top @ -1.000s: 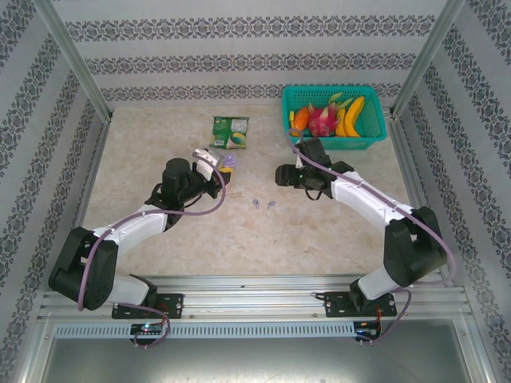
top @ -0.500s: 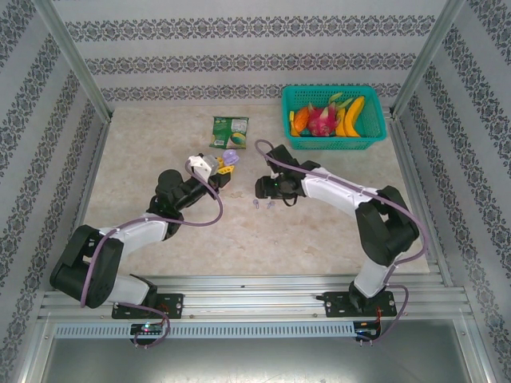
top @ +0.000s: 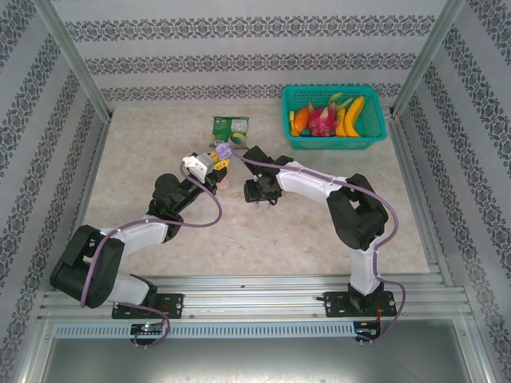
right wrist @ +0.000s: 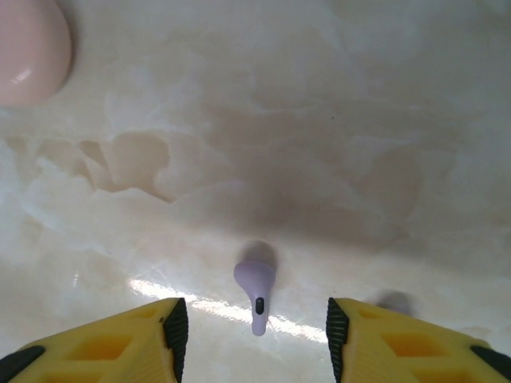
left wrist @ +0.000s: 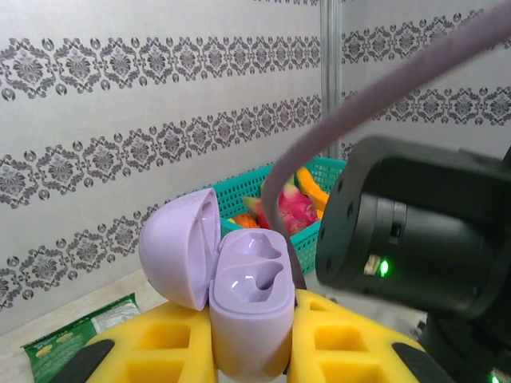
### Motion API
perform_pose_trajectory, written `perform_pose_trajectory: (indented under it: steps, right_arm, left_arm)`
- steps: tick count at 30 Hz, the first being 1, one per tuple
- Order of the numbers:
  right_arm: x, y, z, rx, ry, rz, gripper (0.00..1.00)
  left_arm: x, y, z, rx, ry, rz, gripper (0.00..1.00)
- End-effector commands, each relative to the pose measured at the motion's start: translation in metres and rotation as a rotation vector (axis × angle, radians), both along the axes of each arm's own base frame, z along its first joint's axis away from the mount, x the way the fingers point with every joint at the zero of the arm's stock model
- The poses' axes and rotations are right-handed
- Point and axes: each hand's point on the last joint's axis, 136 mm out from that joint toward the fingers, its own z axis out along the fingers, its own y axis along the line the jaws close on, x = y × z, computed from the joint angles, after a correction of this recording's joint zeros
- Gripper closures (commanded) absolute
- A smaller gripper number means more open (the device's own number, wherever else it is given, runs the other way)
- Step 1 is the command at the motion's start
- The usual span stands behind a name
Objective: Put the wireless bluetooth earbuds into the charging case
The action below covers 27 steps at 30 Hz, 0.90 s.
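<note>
Nothing seated yet: left fingers (left wrist: 343, 351) clamp the open lilac case (left wrist: 247, 295), sockets empty; right fingers (right wrist: 120, 335), spread wide and empty, straddle one loose lilac earbud (right wrist: 257, 291)

Charging case (left wrist: 247, 307) between the left jaws (basket (left wrist: 326, 167) behind it), earbud (right wrist: 255, 287) on the table (right wrist: 319, 120) between the right jaws

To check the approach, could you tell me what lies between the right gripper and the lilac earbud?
Only bare tabletop, in the right wrist view; the lilac earbud lies untouched within the open right gripper.
</note>
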Motion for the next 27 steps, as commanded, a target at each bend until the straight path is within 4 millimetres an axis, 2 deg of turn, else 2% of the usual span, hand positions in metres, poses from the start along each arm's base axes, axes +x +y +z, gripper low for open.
perform_pose_trajectory:
  steps: [1,7,27]
  right_arm:
    - [-0.002,0.001,-0.006,-0.054,0.01,0.017,0.51]
    - [-0.003,0.007,-0.017,-0.068,0.03,0.03,0.57]
    - [-0.007,0.008,-0.04,-0.116,0.065,0.035,0.62]
  left_arm:
    - [-0.007,0.001,0.022,-0.032,-0.085,0.003,1.0]
    - [-0.008,0.001,0.026,-0.024,-0.098,0.004,1.0]
    - [-0.008,0.001,0.022,-0.018,-0.091,0.003,1.0]
